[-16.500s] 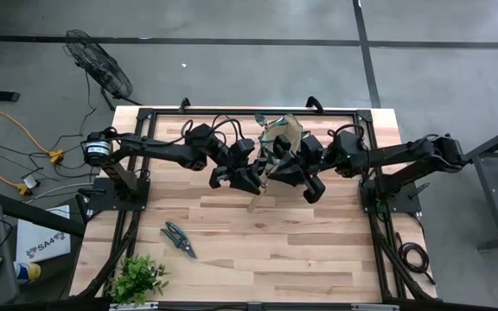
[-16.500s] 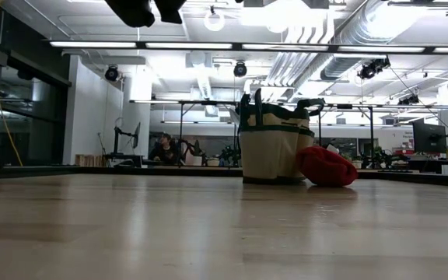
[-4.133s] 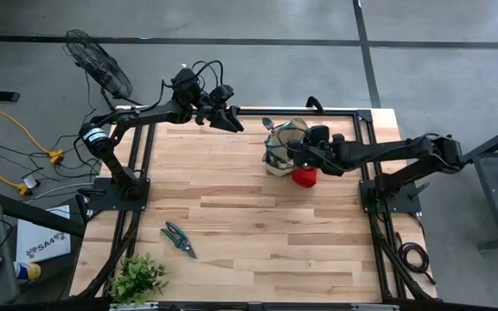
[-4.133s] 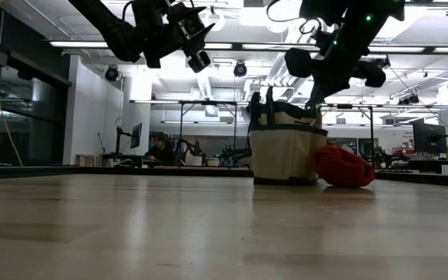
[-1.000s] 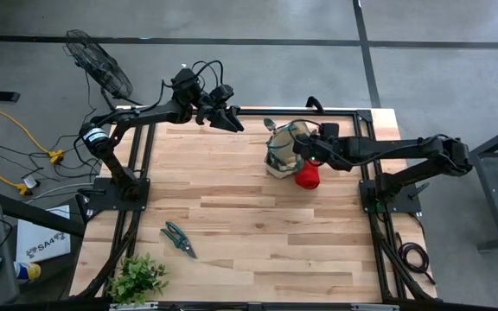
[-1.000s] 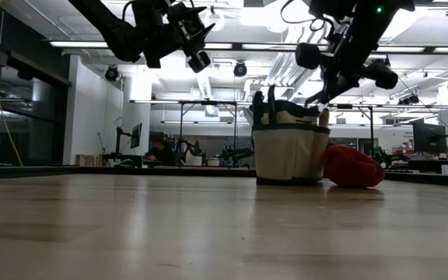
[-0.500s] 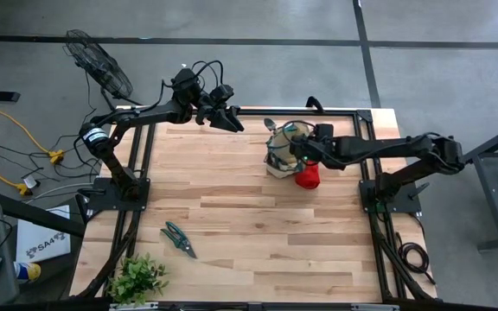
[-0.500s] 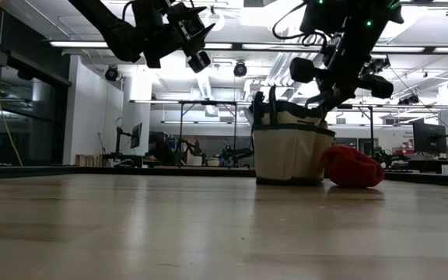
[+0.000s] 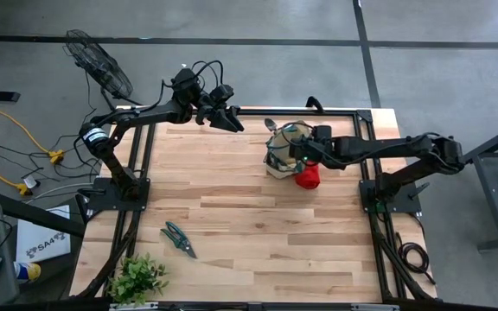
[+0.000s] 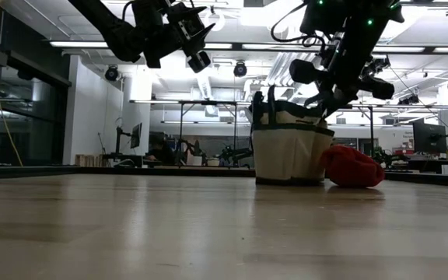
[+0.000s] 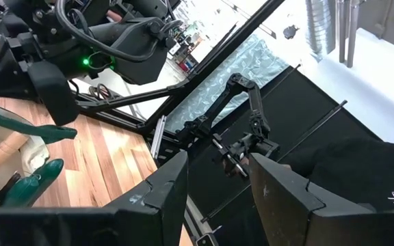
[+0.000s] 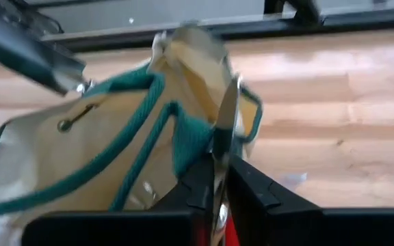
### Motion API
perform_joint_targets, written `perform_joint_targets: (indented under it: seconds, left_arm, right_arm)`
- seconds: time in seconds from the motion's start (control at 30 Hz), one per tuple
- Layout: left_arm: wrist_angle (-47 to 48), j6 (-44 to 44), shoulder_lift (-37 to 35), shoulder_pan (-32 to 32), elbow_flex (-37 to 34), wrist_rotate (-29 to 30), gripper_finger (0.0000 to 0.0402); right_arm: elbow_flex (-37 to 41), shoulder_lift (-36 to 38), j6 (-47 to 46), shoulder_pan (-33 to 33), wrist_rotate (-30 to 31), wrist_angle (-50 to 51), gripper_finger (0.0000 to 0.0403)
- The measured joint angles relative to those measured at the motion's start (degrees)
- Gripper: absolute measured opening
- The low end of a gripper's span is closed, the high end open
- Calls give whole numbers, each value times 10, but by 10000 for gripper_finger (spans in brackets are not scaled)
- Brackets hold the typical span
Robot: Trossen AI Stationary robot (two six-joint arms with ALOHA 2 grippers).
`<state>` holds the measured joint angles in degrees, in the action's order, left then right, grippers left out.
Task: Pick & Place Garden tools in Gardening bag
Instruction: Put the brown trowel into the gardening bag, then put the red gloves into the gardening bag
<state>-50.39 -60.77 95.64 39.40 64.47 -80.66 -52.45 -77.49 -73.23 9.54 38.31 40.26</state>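
Right gripper [image 9: 296, 154] sits over the gardening bag [image 9: 282, 149] at far right, fingers pinched on a thin metal blade, apparently a garden tool. Left gripper [image 9: 234, 124] waits parted, empty, at the table's far edge. Pruning shears [image 9: 177, 238] lie near left: stiff, probably slippery; grasp the handles.

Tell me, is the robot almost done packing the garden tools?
Not quite. The bag already has a metal tool blade poking out. The right gripper is at the bag's rim, its fingers pinched on a thin metal piece. Still out: the red bundle beside the bag and the shears lying near the plant. The left gripper waits, raised at the table's far edge.
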Motion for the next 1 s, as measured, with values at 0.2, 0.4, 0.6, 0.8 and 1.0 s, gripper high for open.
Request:
perform_joint_targets:
  seconds: [0.2, 0.4, 0.6, 0.8, 1.0]
  left_arm:
    - [0, 0, 0, 0, 0, -2, 152]
    - [0, 0, 0, 0, 0, -3, 152]
    - [0, 0, 0, 0, 0, -3, 152]
    - [0, 0, 0, 7, 0, -5, 152]
    - [0, -7, -3, 33, 0, -7, 152]
  right_arm:
    - [0, 0, -12, 0, -30, 4, 88]
    - [0, 14, -21, 0, -55, 4, 147]
    - [0, 53, -14, 0, -57, 4, 169]
    - [0, 86, 14, 0, -55, 4, 169]
    - [0, 105, 15, 0, -53, 25, 169]
